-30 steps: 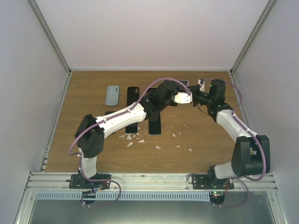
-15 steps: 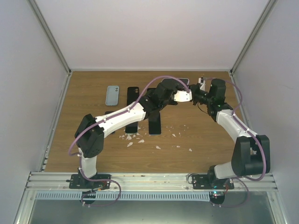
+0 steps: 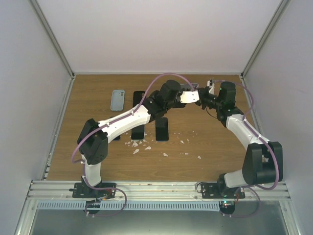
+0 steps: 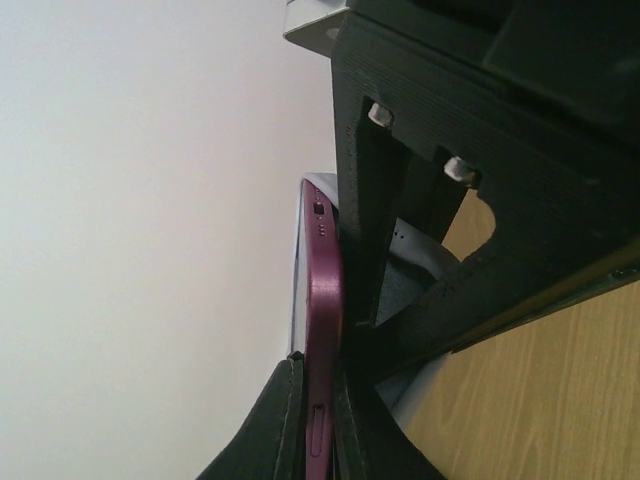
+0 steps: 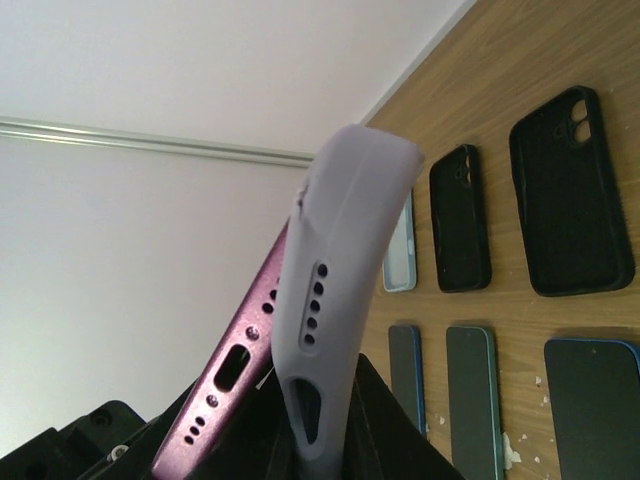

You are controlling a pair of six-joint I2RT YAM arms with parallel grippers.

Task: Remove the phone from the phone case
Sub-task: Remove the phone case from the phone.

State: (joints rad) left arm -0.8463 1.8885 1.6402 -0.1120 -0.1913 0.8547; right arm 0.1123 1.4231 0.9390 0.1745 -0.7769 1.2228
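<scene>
Left gripper [image 3: 194, 95] and right gripper [image 3: 204, 100] meet nose to nose above the far edge of the brown wooden tabletop [image 3: 220, 147], right of its middle, both raised clear of it. The left one is clamped tight on the magenta metal-edged phone [image 4: 325, 300], its two black fingers [image 4: 270, 430] pinching the handset's flat faces. The right one is closed narrow on the pale lavender soft rubber phone case [image 5: 340, 250]. In the right wrist view the case's bottom end, with its row of speaker holes, bends away from the phone's own bottom end, so the two are parted there; whether the phone's other end sits in the case cannot be told.

On the tabletop lie spares. Toward the far left corner is a light blue phone case [image 3: 117, 100], with a black phone case [image 3: 139, 96] just beside it. Nearer the middle lie two dark flat phones [image 3: 162, 129], side by side and partly under the left arm. Small white crumbs [image 3: 142, 144] are scattered near the middle.
</scene>
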